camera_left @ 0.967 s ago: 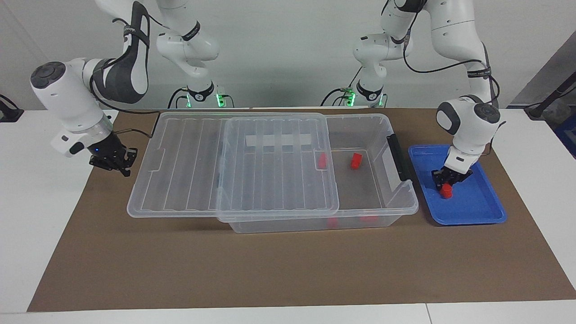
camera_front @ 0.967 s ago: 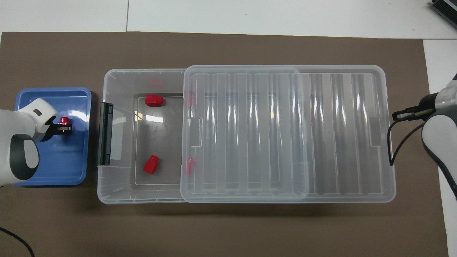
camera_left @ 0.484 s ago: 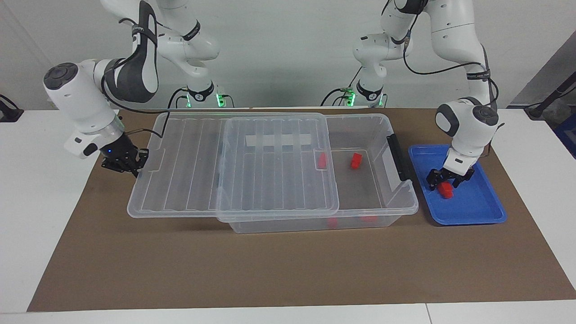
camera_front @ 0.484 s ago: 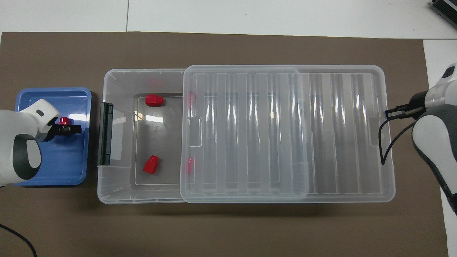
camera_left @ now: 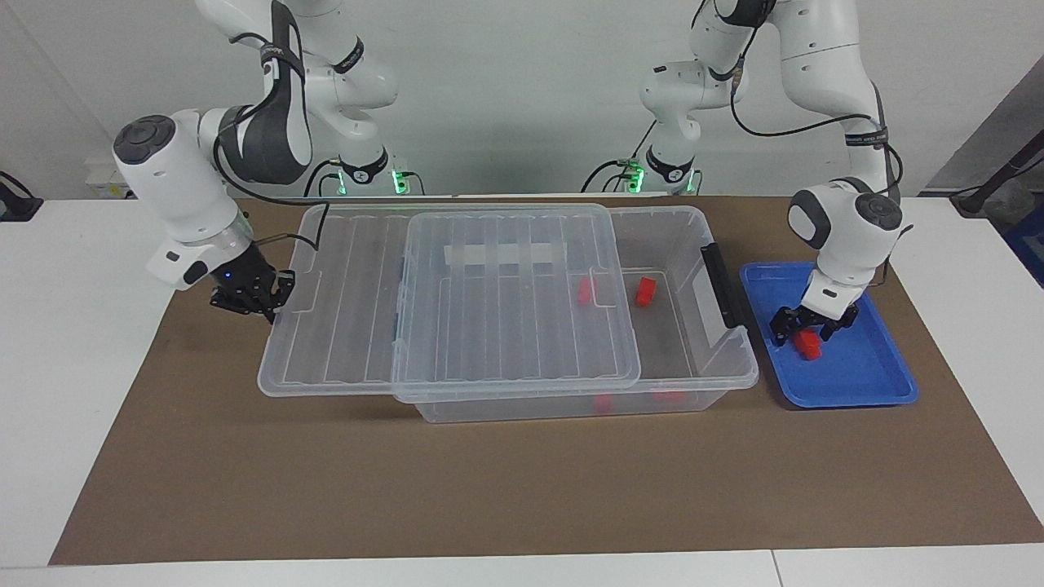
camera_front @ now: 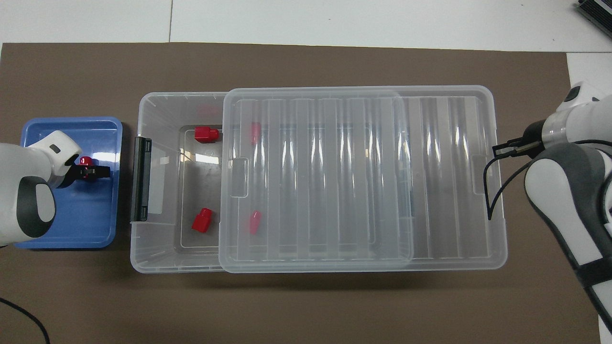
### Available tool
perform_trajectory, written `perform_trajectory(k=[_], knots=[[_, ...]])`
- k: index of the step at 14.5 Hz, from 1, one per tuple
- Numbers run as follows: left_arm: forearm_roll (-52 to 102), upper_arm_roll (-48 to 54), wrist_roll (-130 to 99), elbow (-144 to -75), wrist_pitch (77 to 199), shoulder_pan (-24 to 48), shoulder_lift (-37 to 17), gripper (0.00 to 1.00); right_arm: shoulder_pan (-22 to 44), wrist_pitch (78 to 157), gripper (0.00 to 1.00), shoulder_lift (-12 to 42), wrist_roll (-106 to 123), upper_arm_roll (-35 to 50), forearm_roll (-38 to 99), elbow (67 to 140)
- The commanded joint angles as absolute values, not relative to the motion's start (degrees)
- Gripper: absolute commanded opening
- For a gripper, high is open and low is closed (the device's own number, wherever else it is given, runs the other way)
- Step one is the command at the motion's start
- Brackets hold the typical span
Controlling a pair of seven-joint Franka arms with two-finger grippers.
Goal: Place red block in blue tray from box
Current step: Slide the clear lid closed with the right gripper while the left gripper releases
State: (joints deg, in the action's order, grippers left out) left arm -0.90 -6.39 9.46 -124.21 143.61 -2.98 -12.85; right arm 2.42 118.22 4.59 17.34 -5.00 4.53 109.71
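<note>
Facing view: left gripper (camera_left: 813,328), fingers now spread, has let the red block (camera_left: 809,346) rest in the blue tray (camera_left: 877,383) — delivery looks done — while the closed, empty right gripper (camera_left: 265,308) shoves the lid (camera_left: 514,302) back over the box (camera_left: 693,359).

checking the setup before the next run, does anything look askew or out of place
The ribbed clear lid is not seated: it overhangs the large clear plastic bin toward the right arm's end, leaving the bin's black-handle end uncovered. Nothing looks spilled or damaged.
</note>
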Motion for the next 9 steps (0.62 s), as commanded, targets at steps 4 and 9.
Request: perform_trajectory(k=[4, 9], knots=[[-0.26, -5.45, 9.84, -119.00, 128.51, -2.55, -5.90, 1.00, 7.11, 119.62, 0.00, 4.75, 11.08, -5.01, 6.42, 109.86], [8.53, -5.36, 9.84, -112.96, 112.53, -1.15, -0.80, 1.00, 11.15, 119.62, 0.00, 4.75, 6.25, -5.01, 6.42, 109.86]])
